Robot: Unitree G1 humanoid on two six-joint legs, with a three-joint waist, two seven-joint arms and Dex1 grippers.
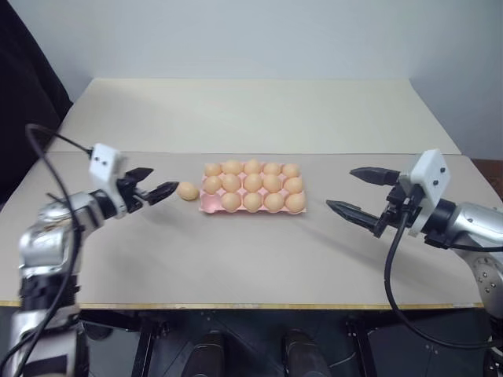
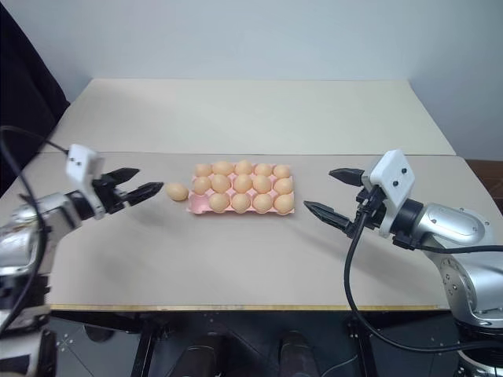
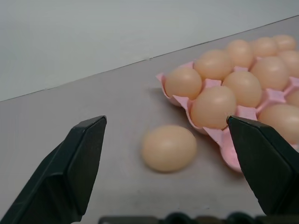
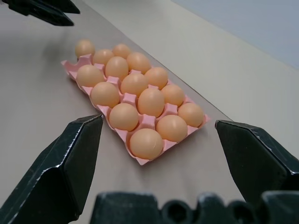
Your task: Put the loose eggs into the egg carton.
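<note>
Worktop (image 1: 236,267) carried pink carton (image 1: 206,206) near centre, fourteen eggs counted, one cup judged empty. One loose egg (image 1: 187,190) lay just beside carton's left end. Left gripper (image 1: 154,185) spread wide, empty, near egg. Right gripper (image 1: 357,191) spread wide, empty, well apart.

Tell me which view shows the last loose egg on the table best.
The left wrist view: the loose egg lies large between the open fingers of the left gripper, beside the egg carton, apart from it. Both eye views show it small, just off the carton's left end. The right wrist view shows it behind the carton's far corner.
</note>
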